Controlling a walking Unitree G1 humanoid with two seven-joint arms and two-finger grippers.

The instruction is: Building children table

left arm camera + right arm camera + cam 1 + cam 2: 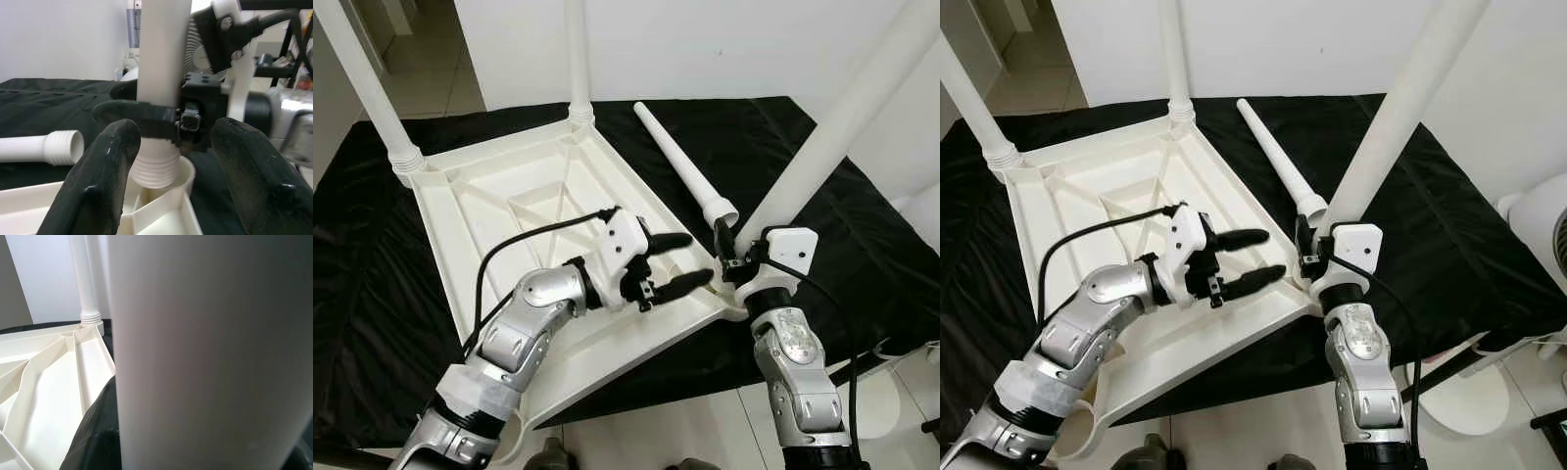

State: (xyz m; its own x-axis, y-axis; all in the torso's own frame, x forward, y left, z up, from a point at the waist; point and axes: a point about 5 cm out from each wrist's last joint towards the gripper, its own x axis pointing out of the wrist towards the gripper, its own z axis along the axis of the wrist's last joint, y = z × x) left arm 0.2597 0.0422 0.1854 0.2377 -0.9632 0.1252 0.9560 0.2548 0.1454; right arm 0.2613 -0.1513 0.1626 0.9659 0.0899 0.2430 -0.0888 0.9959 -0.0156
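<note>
A white plastic table top [445, 245] lies upside down on a black cloth. Two white legs [367, 88] [577, 59] stand screwed into its far corners. A third leg [842, 127] rises tilted from the near right corner socket [185, 172]. My right gripper [729, 257] is shut on it just above its threaded end. My left gripper [695, 258] hovers open over the table top, fingers [98, 186] pointing at that leg and apart from it. A fourth leg [680, 162] lies loose on the cloth beside the table's right edge.
The black cloth [871, 245] covers a low platform whose front edge runs close to my arms, with tiled floor below. A white round appliance [1538, 225] stands at the far right. A white wall closes the back.
</note>
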